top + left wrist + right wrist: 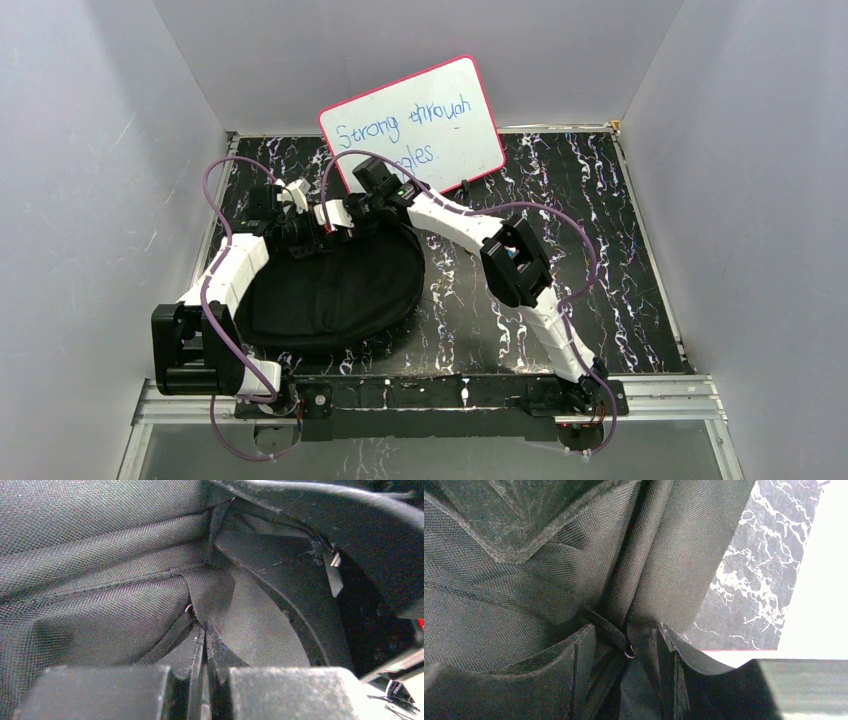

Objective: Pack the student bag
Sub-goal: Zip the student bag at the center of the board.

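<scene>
The student bag (330, 290) is a large black backpack lying flat on the left half of the table. My left gripper (297, 208) is at the bag's far top edge. In the left wrist view it (206, 630) is shut on a thin fold of the bag's black fabric (100, 580), beside a small metal ring (189, 609). My right gripper (337, 215) is right next to it on the same edge. In the right wrist view it (624, 637) is open around bunched bag fabric (659, 555) and a strap with a ring (629, 652). No books or markers show.
A pink-framed whiteboard (415, 125) with blue writing leans against the back wall behind the bag. The black marble table (600, 220) stretches to the right of the bag. Grey walls close in the left, right and back sides.
</scene>
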